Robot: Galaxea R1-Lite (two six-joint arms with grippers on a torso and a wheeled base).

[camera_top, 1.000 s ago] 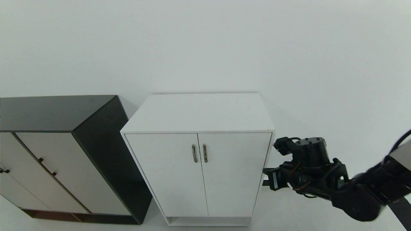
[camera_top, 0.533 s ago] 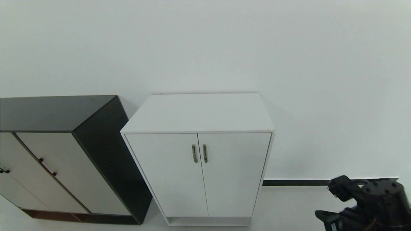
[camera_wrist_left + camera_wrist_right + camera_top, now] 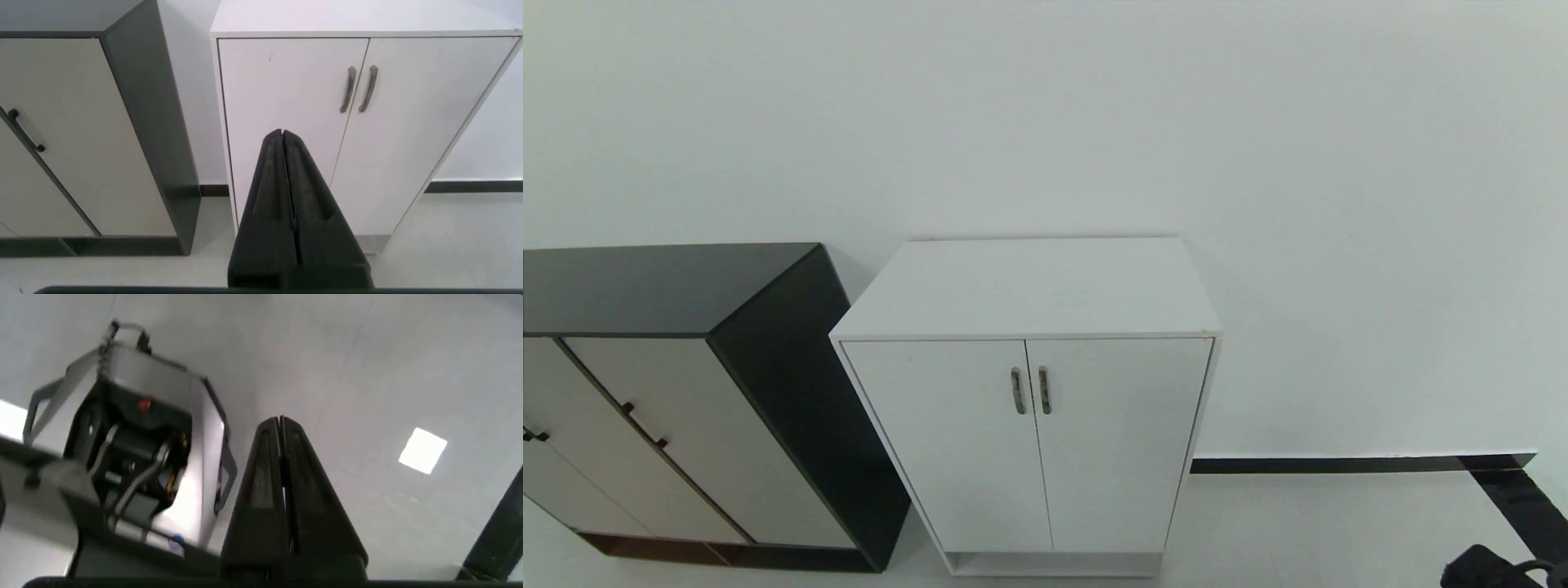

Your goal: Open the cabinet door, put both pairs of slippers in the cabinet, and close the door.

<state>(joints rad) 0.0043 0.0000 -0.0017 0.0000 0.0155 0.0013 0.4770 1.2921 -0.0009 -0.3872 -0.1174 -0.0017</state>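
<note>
beside the shut white cabinet (image 3: pixel 956 445) stands a dark cabinet (image 3: pixel 792 384).

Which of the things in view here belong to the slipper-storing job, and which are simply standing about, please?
For the job:
- white cabinet, shut
- its door handles, side by side at the middle
- left gripper, shut and empty, facing the cabinet
- right gripper, shut and empty

Standing about:
- dark cabinet, beside the white one on the robot's left
- black skirting strip along the wall

Plain staged room: white cabinet (image 3: pixel 956 449), dark cabinet (image 3: pixel 784 384)
</note>
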